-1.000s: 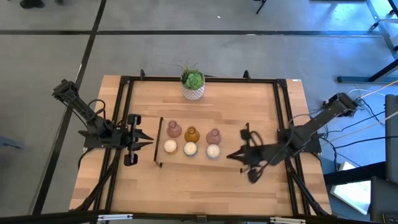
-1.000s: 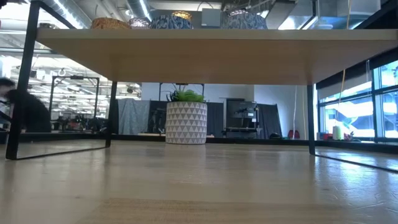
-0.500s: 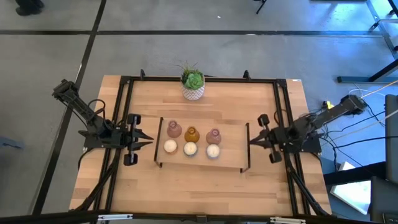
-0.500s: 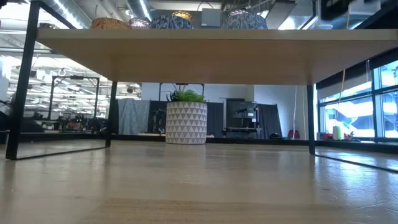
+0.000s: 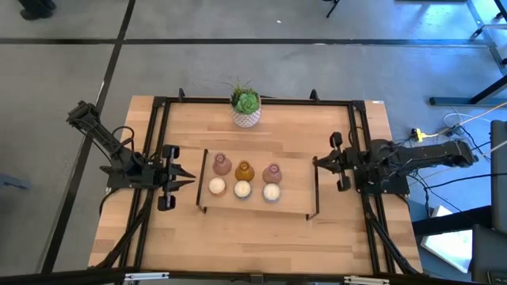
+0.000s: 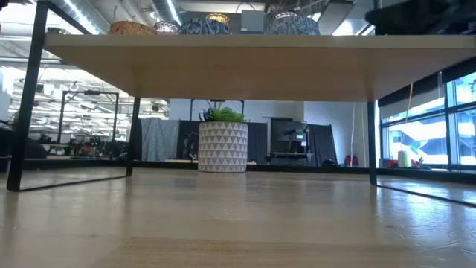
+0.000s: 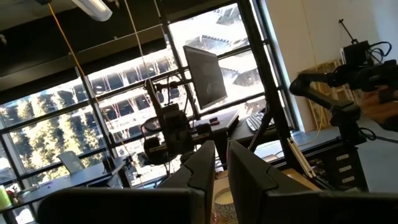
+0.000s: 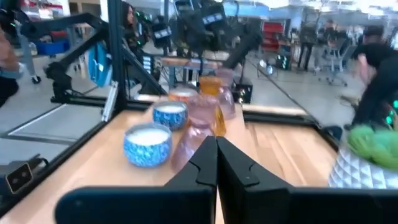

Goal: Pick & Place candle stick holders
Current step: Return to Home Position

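Six candle stick holders stand in two rows on a low raised wooden shelf [image 5: 293, 202] at the table's middle. The far row is a dusty-pink holder [image 5: 222, 165], an amber one [image 5: 244, 170] and a second pink one [image 5: 272, 172]. The near row is three low cream-topped ones [image 5: 217, 186] [image 5: 242, 189] [image 5: 271, 191]. My left gripper [image 5: 192, 180] is shut and empty just left of the shelf. My right gripper [image 5: 316, 163] is shut and empty at the shelf's right end, pointing at the holders [image 8: 199, 121]. The low view shows only the holders' tops [image 6: 204, 26] above the shelf's underside.
A white patterned pot with a green plant [image 5: 245, 109] stands at the table's far edge behind the shelf and also shows in the low view [image 6: 222, 147]. Black frame rails [image 5: 158, 142] [image 5: 360, 134] run along the table's left and right sides. Bare wood lies near the shelf's front.
My right gripper has drawn back from the table's near middle toward the right and far edges, its arm folding back, and now points at the shelf's right end. The left arm and the holders have kept still.
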`<move>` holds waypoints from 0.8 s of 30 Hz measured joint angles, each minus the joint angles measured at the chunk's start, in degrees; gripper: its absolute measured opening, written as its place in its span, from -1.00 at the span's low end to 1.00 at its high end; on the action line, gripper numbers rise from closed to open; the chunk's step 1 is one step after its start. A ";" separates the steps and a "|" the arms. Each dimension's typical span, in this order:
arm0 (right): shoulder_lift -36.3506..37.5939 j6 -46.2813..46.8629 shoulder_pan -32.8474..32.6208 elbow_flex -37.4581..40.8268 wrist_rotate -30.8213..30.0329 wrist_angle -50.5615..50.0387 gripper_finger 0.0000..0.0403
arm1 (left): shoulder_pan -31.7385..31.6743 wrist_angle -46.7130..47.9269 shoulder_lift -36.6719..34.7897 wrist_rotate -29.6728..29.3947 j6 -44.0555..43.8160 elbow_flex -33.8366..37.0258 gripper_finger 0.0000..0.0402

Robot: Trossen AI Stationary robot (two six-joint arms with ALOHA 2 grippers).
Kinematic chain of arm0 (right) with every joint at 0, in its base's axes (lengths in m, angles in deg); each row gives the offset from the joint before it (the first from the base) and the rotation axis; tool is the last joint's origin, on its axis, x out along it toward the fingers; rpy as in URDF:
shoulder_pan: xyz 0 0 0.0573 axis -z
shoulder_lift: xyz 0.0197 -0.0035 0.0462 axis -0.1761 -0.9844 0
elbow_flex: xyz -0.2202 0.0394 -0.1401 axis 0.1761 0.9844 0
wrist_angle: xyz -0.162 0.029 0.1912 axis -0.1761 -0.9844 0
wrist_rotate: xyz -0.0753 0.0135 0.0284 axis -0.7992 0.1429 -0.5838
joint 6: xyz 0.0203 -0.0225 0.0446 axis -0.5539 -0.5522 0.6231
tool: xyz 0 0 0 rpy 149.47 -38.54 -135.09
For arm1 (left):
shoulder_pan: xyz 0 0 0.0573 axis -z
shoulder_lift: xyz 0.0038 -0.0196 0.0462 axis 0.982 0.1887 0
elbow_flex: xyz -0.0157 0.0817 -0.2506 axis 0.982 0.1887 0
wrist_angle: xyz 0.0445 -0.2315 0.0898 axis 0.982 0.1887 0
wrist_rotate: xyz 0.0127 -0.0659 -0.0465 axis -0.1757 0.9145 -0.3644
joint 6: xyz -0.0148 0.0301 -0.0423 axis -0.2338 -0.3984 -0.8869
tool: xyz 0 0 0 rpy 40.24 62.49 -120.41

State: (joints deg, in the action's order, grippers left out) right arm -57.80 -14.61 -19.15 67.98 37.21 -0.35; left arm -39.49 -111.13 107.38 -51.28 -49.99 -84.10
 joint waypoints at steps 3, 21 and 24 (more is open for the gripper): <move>0.00 1.56 3.45 0.00 1.72 -2.39 -1.00 | 0.00 0.01 0.00 -0.02 0.02 0.00 -0.82; 3.59 6.91 6.07 11.51 0.95 4.44 -1.00 | 0.00 0.07 0.00 -0.02 -0.33 0.00 -0.82; 5.93 5.91 6.07 12.12 0.95 3.83 -1.00 | 0.00 0.07 0.00 -0.02 -0.33 0.00 -0.82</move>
State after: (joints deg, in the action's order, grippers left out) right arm -51.87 -8.69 -13.08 80.11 38.15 3.48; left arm -39.49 -111.06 107.38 -51.30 -50.31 -84.10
